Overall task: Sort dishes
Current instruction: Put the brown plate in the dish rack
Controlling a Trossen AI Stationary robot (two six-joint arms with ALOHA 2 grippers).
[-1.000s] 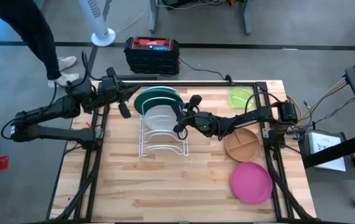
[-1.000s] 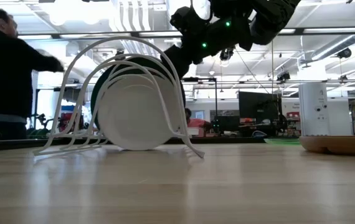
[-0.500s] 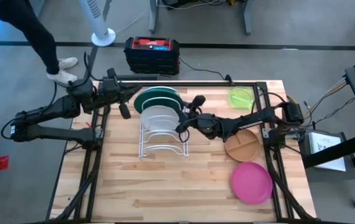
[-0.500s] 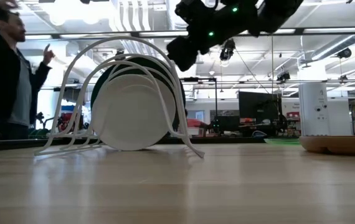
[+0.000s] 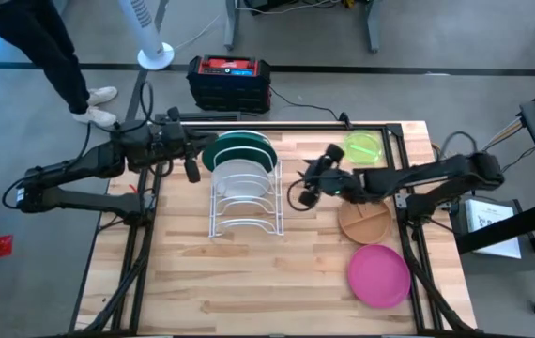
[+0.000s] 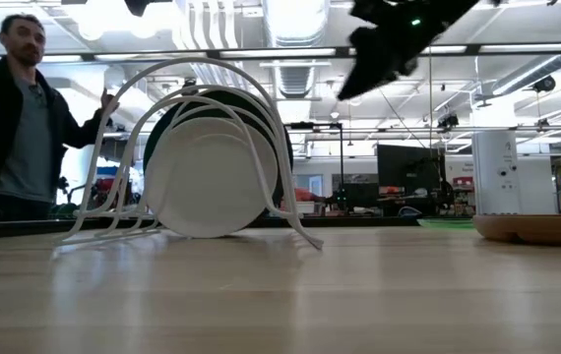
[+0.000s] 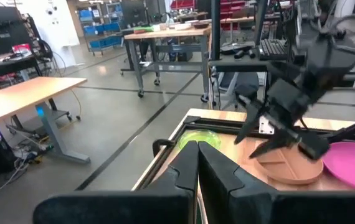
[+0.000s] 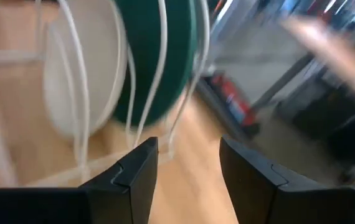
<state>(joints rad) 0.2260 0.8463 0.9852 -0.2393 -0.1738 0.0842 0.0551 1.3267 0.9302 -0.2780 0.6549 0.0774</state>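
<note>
Right hand hovers open beside white rack.

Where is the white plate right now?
The white plate stands on edge in the wire rack, in the high view's middle, just in front of the dark green plate.

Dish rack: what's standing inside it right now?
The rack holds two upright plates: a white plate and, behind it, a dark green plate. The white one covers most of the green in the low view.
</note>
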